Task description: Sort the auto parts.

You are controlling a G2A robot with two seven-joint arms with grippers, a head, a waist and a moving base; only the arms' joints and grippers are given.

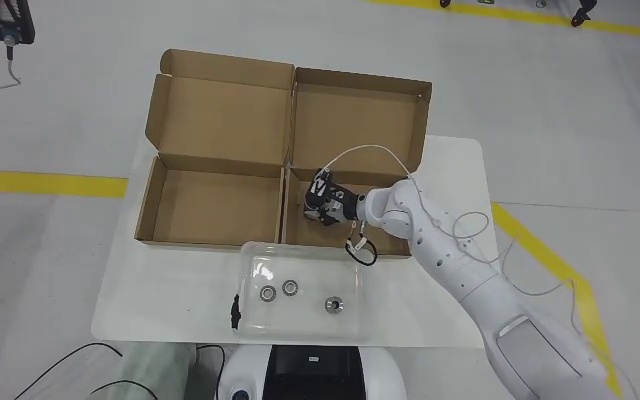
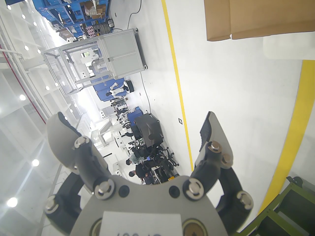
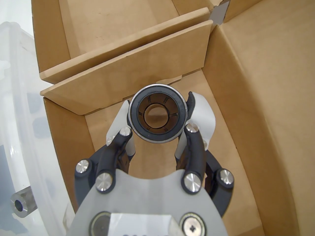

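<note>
The right end effector [image 3: 159, 106] clamps a smooth, hollow metal bearing [image 3: 178, 110] with a black ring face, held above the matte brown floor of the right-hand cardboard box [image 3: 246, 87]. The left end effector [image 2: 134, 124] gapes wide.

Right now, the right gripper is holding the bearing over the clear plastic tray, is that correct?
Not quite: the right gripper holds the bearing over a cardboard box, not the clear plastic tray; the right wrist view shows it.
</note>
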